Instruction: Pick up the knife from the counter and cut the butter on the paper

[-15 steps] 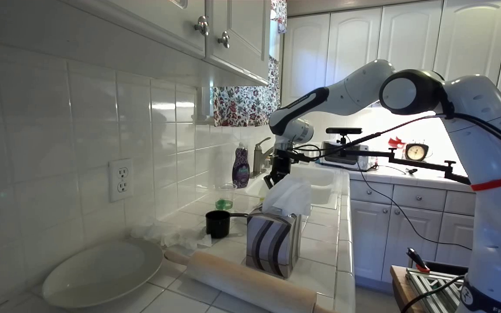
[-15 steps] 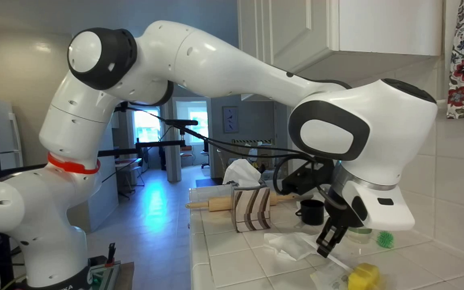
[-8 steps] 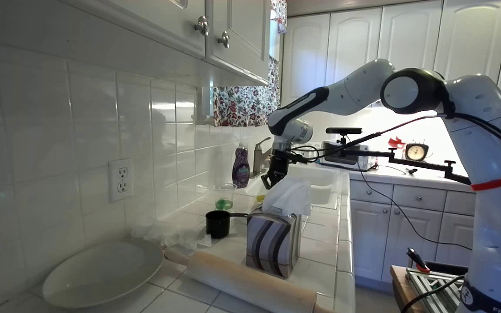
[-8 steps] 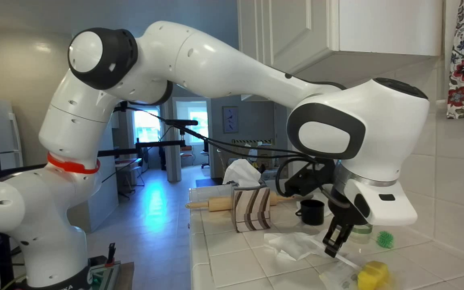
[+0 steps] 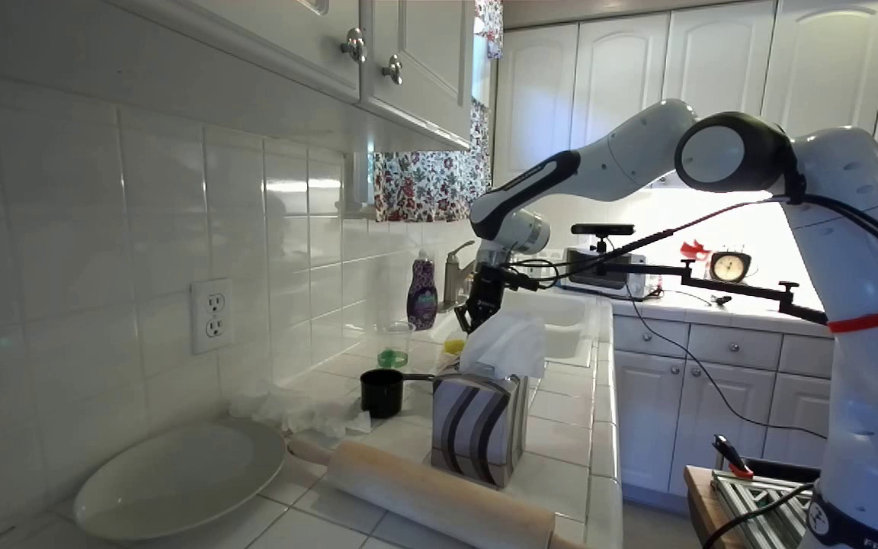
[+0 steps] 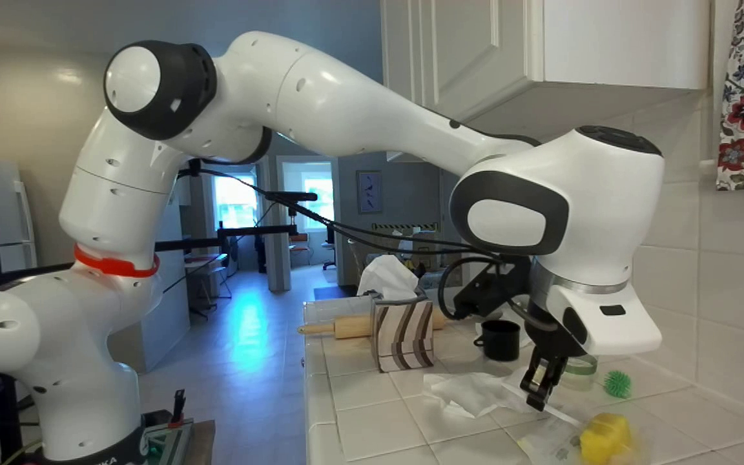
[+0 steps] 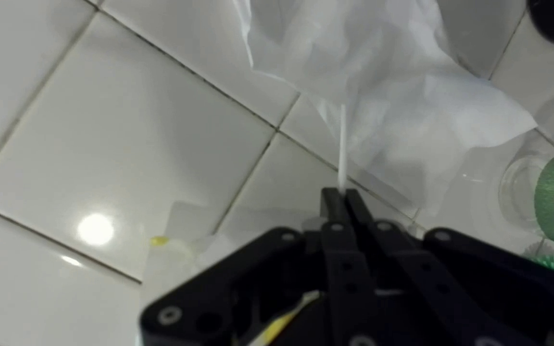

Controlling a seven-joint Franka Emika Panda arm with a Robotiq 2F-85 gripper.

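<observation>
- Holding the white knife (image 7: pixel 343 144) pinched in the gripper (image 6: pixel 535 398), clamped together along its middle part.
- Slanting the knife down toward the yellow butter (image 6: pixel 604 439) in an exterior view; right at its edge there, though impossible to tell whether touching.
- Reaching with the knife's other end over a crumpled tissue (image 7: pixel 378 96) in the wrist view.
- Butter on the paper (image 6: pixel 549 444), on the tiled surface (image 6: pixel 378 413); partly out of view.
- Beyond the tissue, a black mug (image 6: pixel 500 340), a striped tissue box (image 6: pixel 403 332) and, partly hidden behind the box, a rolling pin (image 6: pixel 352 326).
- Near the gripper, a clear cup (image 6: pixel 580 368) with a green band, and a spiky green ball (image 6: pixel 617 383).
- In an exterior view, a white plate (image 5: pixel 180 480) just beside one end of the rolling pin, and an upright purple soap bottle (image 5: pixel 422 293) farther back.
</observation>
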